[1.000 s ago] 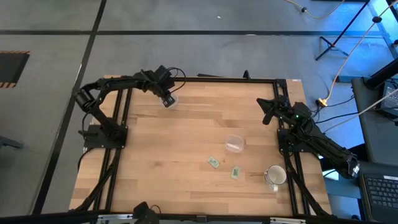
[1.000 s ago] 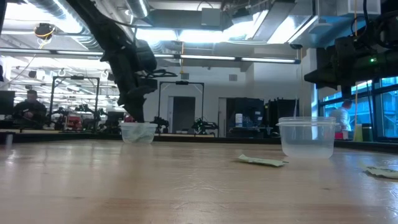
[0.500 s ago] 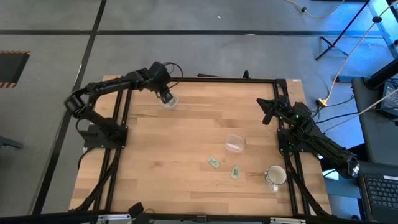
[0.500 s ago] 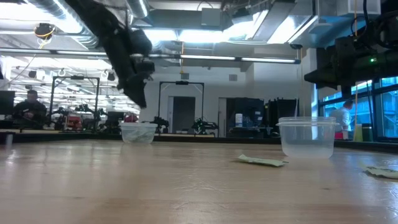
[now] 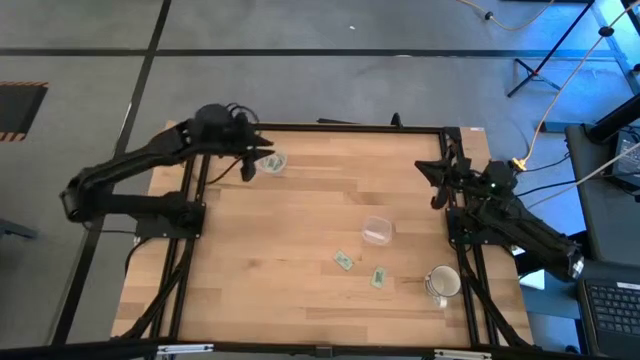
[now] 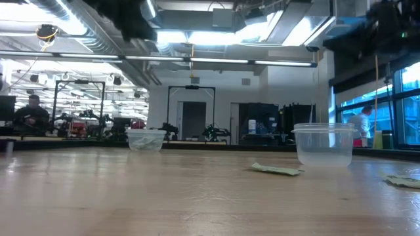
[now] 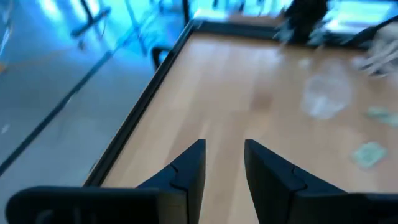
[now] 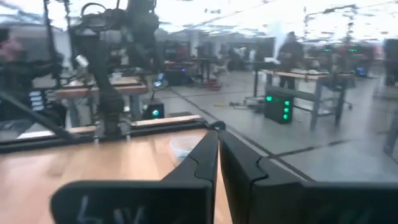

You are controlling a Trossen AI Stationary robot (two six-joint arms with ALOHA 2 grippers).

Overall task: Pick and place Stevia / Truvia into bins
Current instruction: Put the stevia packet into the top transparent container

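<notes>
Wooden surface (image 5: 300,230) under two arms. Left gripper (image 5: 246,170) at the far left edge, fingers slightly parted, holding nothing, just beside a clear cup (image 5: 274,161). Right gripper (image 5: 437,193) at the far right edge, fingers nearly closed, empty. Second clear cup (image 5: 376,231) mid-surface; white mug (image 5: 442,283) near right. Two green Stevia packets (image 5: 345,261) (image 5: 379,277) flat near the middle cup.

Place: an open robotics lab or workshop hall.
Ceiling: exposed silver ducts (image 6: 79,26) and long strip lights (image 6: 216,61).
Floor: bare grey concrete (image 5: 330,25).
Furniture: a pale wooden-plank table (image 5: 300,230) in a black metal frame, with rows of workbenches (image 8: 311,78) beyond.
People: a seated person (image 6: 29,111) at a far bench.
Gear: black tripod (image 5: 545,50), yellow cable (image 5: 565,95).
</notes>
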